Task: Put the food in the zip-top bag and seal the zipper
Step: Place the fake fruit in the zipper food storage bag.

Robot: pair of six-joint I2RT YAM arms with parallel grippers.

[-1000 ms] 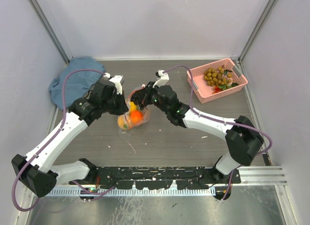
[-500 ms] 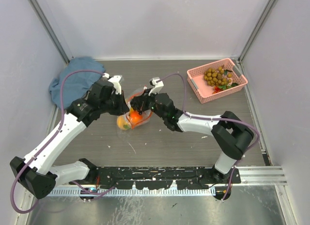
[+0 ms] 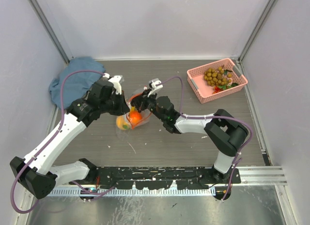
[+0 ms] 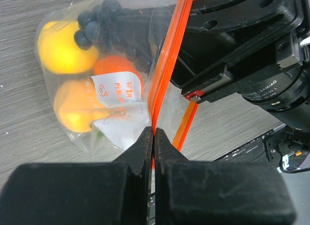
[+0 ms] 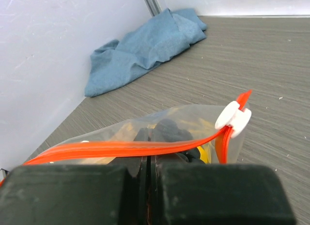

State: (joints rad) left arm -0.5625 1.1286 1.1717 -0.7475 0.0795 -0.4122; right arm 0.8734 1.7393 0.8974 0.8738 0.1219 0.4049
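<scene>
Clear bag (image 3: pixel 131 119) lies left of centre on the tabletop (image 3: pixel 160 142), w/ a yellow fruit (image 4: pixel 58 43), an orange fruit (image 4: pixel 72 106) & dark grapes (image 4: pixel 99 16) inside. Its zipper (image 4: pixel 167 60) runs betw. both arms. Left gripper (image 4: pixel 153 137) is pinched tight on the strip. Right gripper (image 5: pixel 147 162) is inside the bag's mouth, holding the dark grapes, w/ the white slider (image 5: pixel 232 119) at the strip's far end. Blue cloth (image 3: pixel 72 79) is in the far left corner. Pink basket (image 3: pixel 193 82) w/ brown grapes (image 3: pixel 218 75) is in the far right corner.

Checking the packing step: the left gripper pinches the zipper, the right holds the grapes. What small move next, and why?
Probably keep the left gripper clamped and open the right gripper to release the grapes in the bag. Only the left is shut on the zipper, the right holds the grapes, the fruit is inside the bag, yet the left wrist view shows its sides apart.
</scene>
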